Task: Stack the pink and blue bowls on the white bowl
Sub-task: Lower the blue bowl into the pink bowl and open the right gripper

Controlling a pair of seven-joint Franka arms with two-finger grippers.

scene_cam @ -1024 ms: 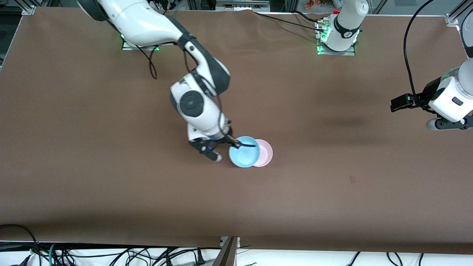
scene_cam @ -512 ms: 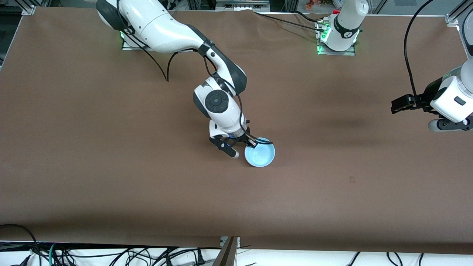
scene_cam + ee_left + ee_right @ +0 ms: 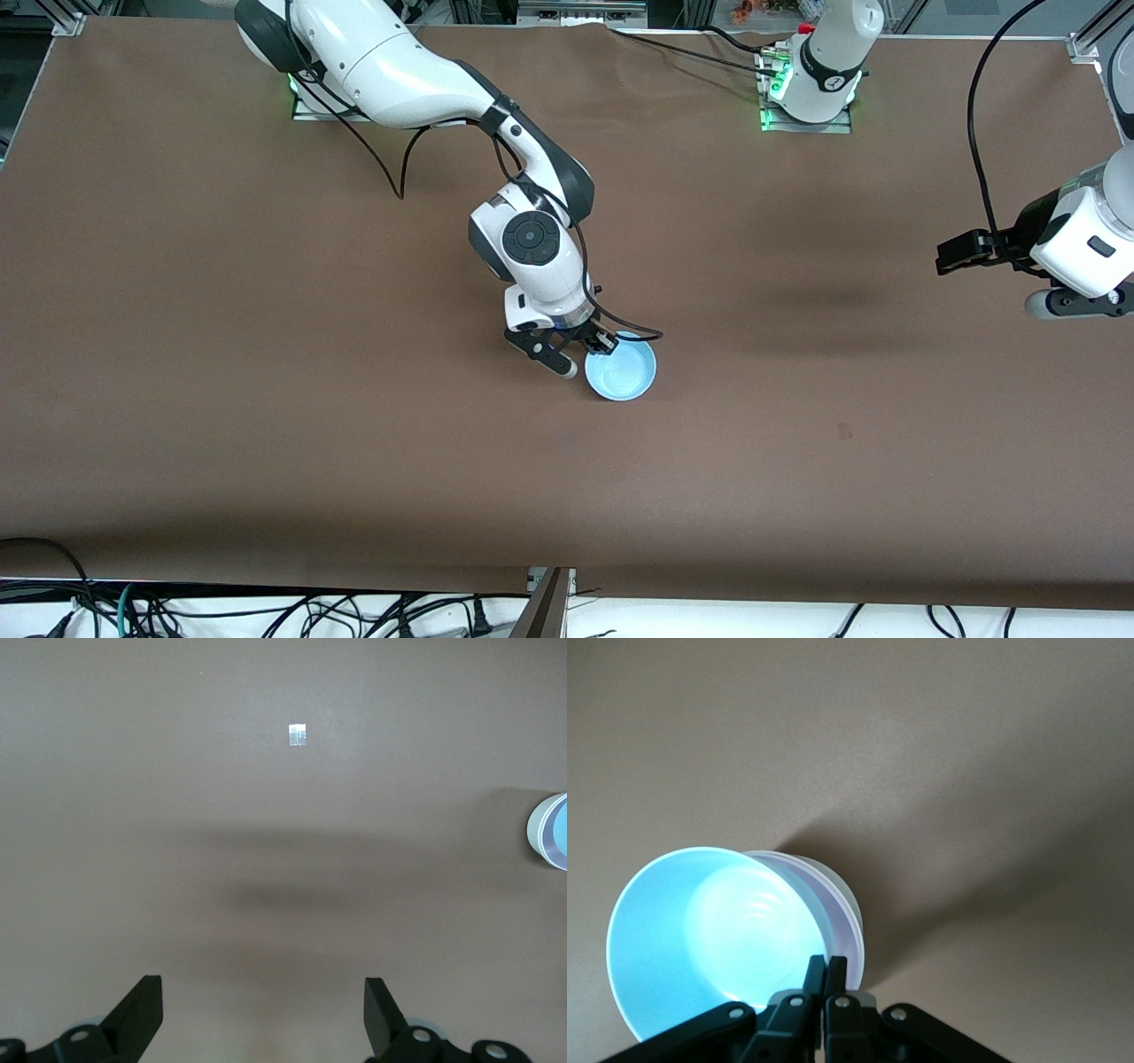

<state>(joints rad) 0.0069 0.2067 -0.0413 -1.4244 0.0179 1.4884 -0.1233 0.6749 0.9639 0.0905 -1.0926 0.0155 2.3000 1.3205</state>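
Note:
My right gripper is shut on the rim of the light blue bowl near the table's middle. In the right wrist view the gripper pinches that rim, and the blue bowl sits in the pale pink bowl. Only the pink bowl's rim shows. The white bowl shows as a thin edge under the pink one. In the front view the blue bowl hides both. My left gripper waits open and empty over the left arm's end of the table. The left wrist view shows its fingers spread.
The brown table is bare around the bowls. A small pale mark lies on it nearer the front camera, toward the left arm's end. The bowl stack shows at the edge of the left wrist view.
My right gripper carried the blue bowl toward the left arm's end of the table, over the pink bowl, which it now covers. The left arm has not moved.

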